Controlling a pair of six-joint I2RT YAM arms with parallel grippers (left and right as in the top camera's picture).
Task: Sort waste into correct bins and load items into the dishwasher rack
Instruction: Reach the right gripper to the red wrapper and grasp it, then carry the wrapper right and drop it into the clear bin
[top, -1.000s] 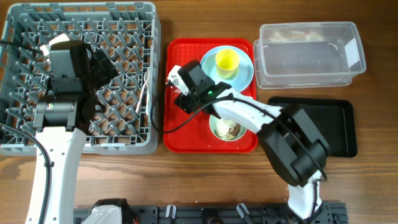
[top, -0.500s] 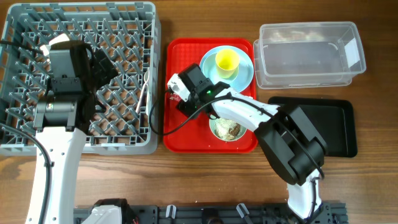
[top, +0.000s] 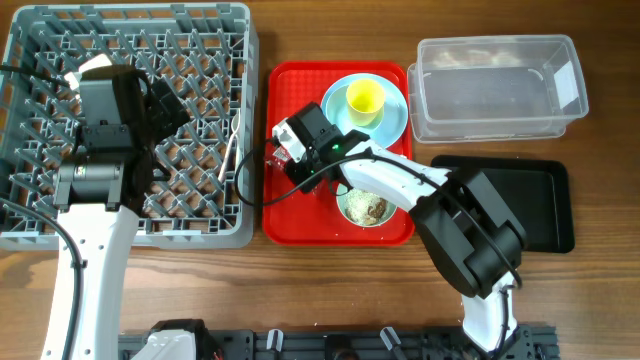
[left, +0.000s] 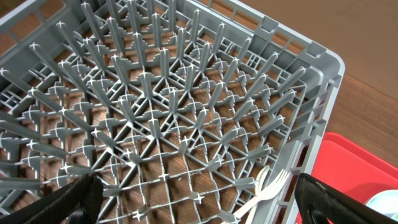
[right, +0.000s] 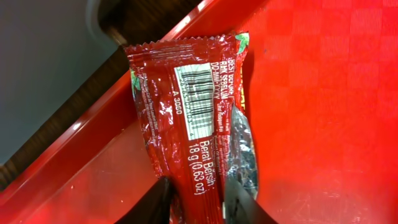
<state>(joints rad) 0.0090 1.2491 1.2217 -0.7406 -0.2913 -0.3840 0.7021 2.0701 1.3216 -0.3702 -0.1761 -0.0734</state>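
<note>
1. Overhead view: the rack (top: 200, 60) fills the left side. My left gripper (left: 199, 202) hangs over it, spread as wide as it goes, holding nothing.
2. The red tray (top: 300, 225) sits just right of the rack.
3. The tub (top: 500, 125) and black tray (top: 540, 200) are right of the red tray, tub farther back. I judge the wrapper goes in one of them.
4. The plate (top: 395, 120) is at the tray's far side with the cup (top: 366, 98) on it. The bowl (top: 343, 210) with scraps is nearer, partly under my right arm.
5. The wrapper (right: 199, 118) lies flat by the tray's left lip. My right gripper (right: 199, 202) is narrowed onto its near end, touching both sides; it isn't lifted.
6. Step: picking up the wrapper. Pinch firmly before rising, go straight up and clear the lip. Thin foil may slip.
7. The fork (left: 267, 186) lies among the pegs by the rack's right wall.
8. Views: right wrist shows finger contact and the barcode, which overhead shows only small beside the gripper body. Left wrist shows the fork clearly. Only overhead shows the bins.
</note>
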